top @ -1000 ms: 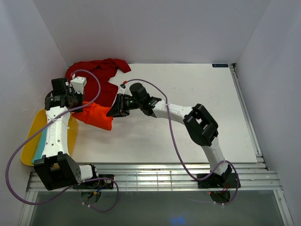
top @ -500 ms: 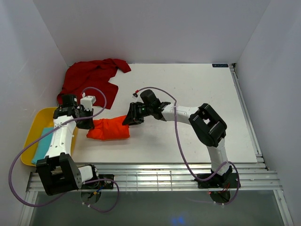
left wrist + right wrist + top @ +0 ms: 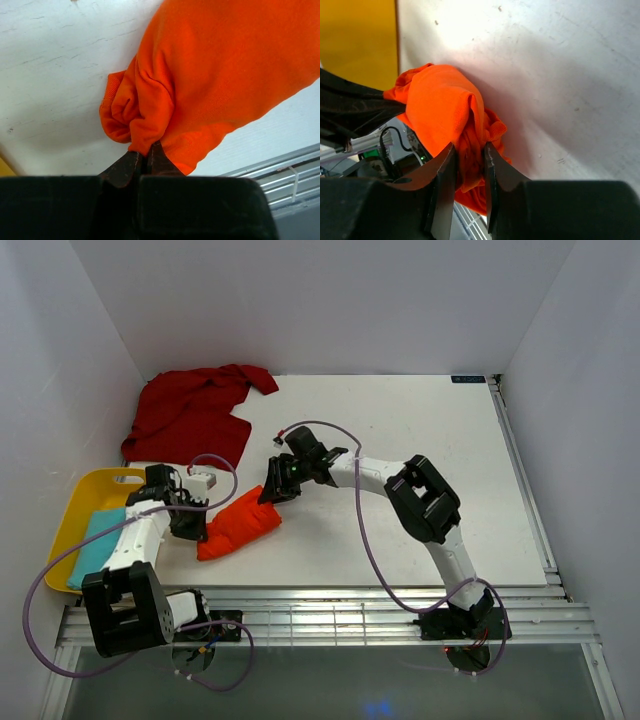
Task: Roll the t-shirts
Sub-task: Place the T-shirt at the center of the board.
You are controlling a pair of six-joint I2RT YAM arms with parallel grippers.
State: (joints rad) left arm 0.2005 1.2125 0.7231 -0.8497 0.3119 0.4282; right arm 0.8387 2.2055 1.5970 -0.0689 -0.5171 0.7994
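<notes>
White desk [image 3: 420, 500], scuffed, boxed in by pale walls [image 3: 320, 300]. Crimson t-shirt [image 3: 190, 415] lies loose and crumpled at the far left corner, well beyond both end effectors and touched by neither. Yellow tub [image 3: 75, 510] sits off the desk's left edge, on the outer side of the left end effector [image 3: 199, 534]; a teal cloth [image 3: 95, 545] lies in it.

Orange-red t-shirt [image 3: 240, 527] is bunched into a short fat roll on the desk. It lies slantwise between the two end effectors, one at each end of it.

Left end effector: clenched on a pinch of cloth at the roll's near-left end. Wrist view shows the fingertips pressed together with a fold of orange caught at their tips, the bulk of the roll spreading away in front.

Right end effector [image 3: 267, 497]: grasping the roll's far-right end. Wrist view shows a wad of orange filling the narrow gap between its fingers [image 3: 445, 170], the rest of the roll just ahead.
</notes>
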